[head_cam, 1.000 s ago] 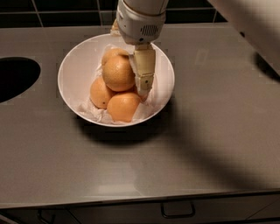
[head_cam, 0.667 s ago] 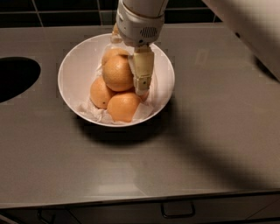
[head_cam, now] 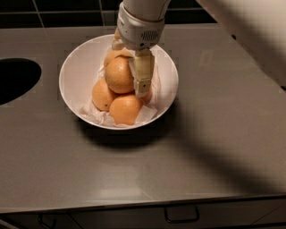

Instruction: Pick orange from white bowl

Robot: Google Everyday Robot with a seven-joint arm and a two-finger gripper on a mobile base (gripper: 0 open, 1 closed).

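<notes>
**Desk:** What lies nearest the lens?

**Photographer:** A drawer handle (head_cam: pixel 181 218) under the front edge of the grey worktop (head_cam: pixel 192 170), then a bare stretch of it.

**Desk:** And the task's fruit?

**Photographer:** The white bowl (head_cam: pixel 76 71) stands toward the far edge, left of the middle, and is lined with crumpled paper (head_cam: pixel 96 115). Smaller, deeper-orange fruits (head_cam: pixel 126 108) fill its near side. The orange (head_cam: pixel 118 75) sits on top of them.

**Desk:** The robot?

**Photographer:** The gripper (head_cam: pixel 132 74) reaches down into the bowl from above. Its jaws are clasped on the orange, one finger (head_cam: pixel 143 76) flat against its right flank and the other mostly hidden behind it.

**Desk:** Beyond that?

**Photographer:** A dark round opening (head_cam: pixel 13 80) at the left edge, and dark wall tiles (head_cam: pixel 58 6) along the far edge.
</notes>
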